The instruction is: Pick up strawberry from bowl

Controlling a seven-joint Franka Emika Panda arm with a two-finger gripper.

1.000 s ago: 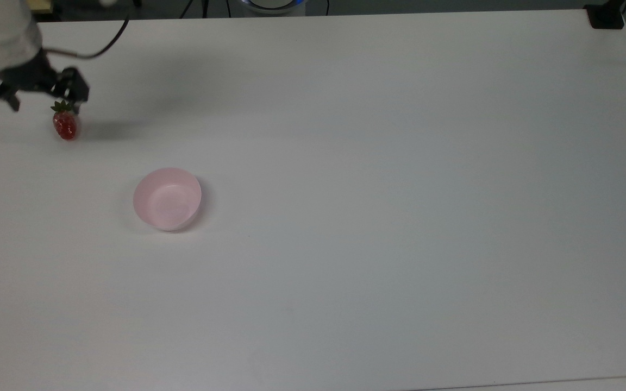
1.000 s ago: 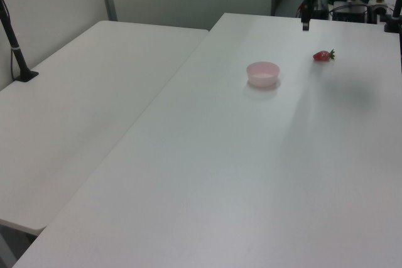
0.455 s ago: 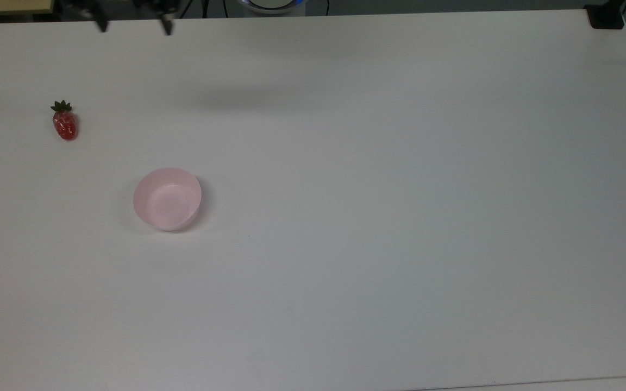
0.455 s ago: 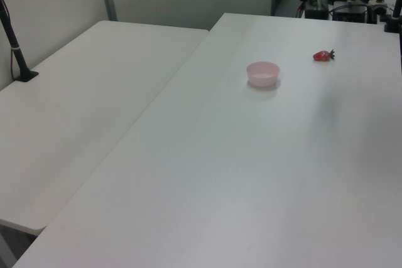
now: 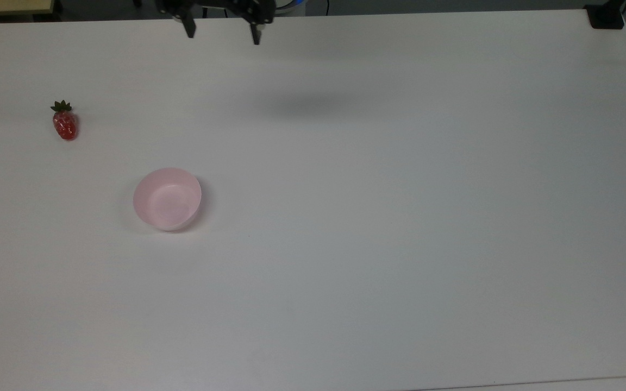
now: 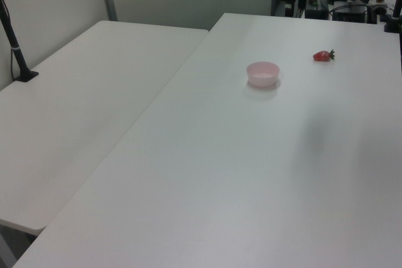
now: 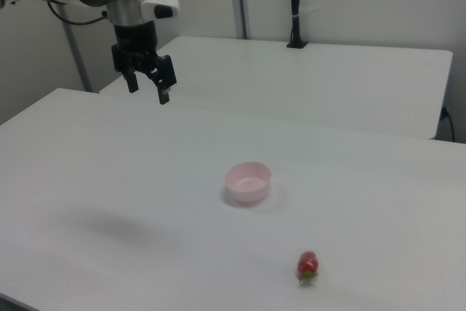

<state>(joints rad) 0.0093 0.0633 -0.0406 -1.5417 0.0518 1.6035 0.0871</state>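
The small glossy red toy strawberry with a dark green leafy cap (image 5: 64,121) is seen lying on its side on the wide white table (image 5: 400,217), outside the small round pale pink plastic bowl (image 5: 167,199) and well apart from it, toward the top view's left and slightly farther back. The bowl's smooth inside is bare. As the task is judged from this layout, the removal from the bowl appears done: the fruit is out and set down, and nothing is left in the bowl to be lifted.

The black two-finger gripper (image 7: 147,86) is held high above the table's far edge, well apart from both strawberry and bowl; its fingers are spread wide and nothing is held between them. In the right view it hangs from the white arm at the right view's upper left.

The strawberry is shown as shiny and bumpy, much smaller than the bowl, with its cap pointing toward the far edge in the top view. The bowl stands upright.
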